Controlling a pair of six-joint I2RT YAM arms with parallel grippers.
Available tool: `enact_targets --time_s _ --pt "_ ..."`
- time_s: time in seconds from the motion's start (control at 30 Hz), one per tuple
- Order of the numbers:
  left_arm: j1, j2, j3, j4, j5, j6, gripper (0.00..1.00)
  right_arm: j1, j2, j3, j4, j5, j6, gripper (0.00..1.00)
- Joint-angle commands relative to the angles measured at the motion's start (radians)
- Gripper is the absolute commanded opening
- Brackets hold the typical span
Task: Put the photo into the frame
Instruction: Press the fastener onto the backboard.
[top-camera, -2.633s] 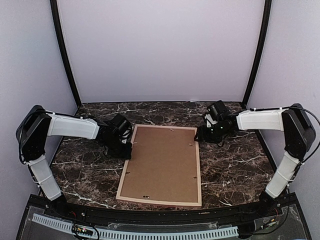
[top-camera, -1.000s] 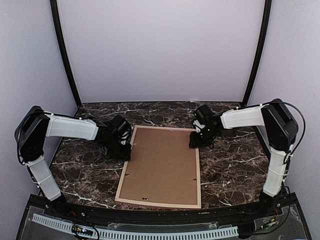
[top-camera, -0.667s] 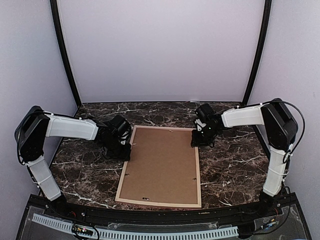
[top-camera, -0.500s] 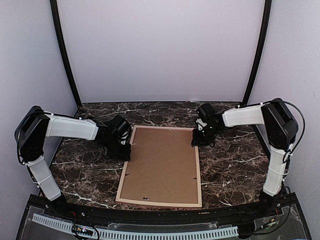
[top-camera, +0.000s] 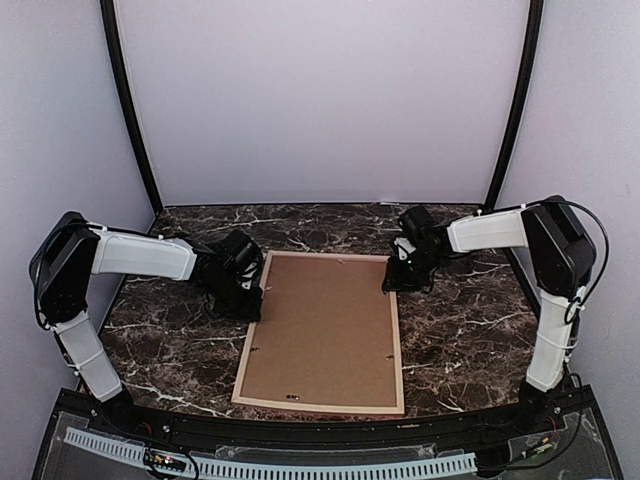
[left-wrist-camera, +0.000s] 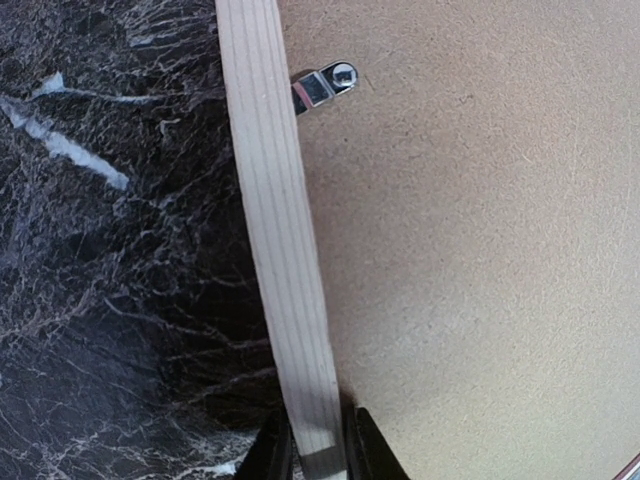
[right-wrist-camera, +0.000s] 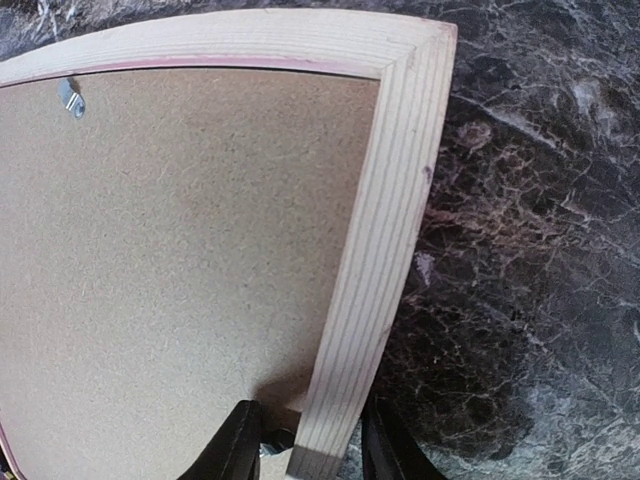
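Two grippers on one frame (top-camera: 320, 403), which lies face-down mid-counter (top-camera: 470, 330), brown backing board (top-camera: 322, 325) up. Left gripper (left-wrist-camera: 318, 455) is clenched on the rail at approx. 10 o'clock. Right gripper (right-wrist-camera: 310, 445) straddles the rail near the 1 o'clock corner, fingers either side, but we can't tell if it bites. Photo: not seen in any view, poss. under the board.

Risks, our read:
1. Lifting w/ one side loose: frame pivots, slips, slaps down.
2. Opposed pulls could rack the thin wood rails or strain the 1 o'clock corner joint.
3. Metal clip (left-wrist-camera: 325, 82) by the left rail: we can't tell if it's locked. If not, a tilt may let the board, plus whatever's beneath, drop out.
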Motion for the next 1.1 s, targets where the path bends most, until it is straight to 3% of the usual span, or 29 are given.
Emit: enact_targets --time_s 0.0,0.4,0.63,1.07 --pt "-0.015 -0.007 -0.003 -0.011 0.03 0.009 0.18 -0.008 0.039 -0.006 -0.021 -0.011 -0.045 0.36" --pt "-0.014 -0.008 -0.004 -0.011 0.029 0.009 0.18 -0.059 0.064 -0.014 -0.039 -0.091 -0.098 0.31" --pt "-0.014 -0.01 -0.004 -0.014 0.029 0.009 0.18 -0.063 0.072 0.004 -0.077 -0.061 -0.13 0.29" --pt "-0.015 -0.01 0.0 -0.019 0.028 0.008 0.18 -0.065 0.073 0.042 -0.155 -0.035 -0.236 0.32"
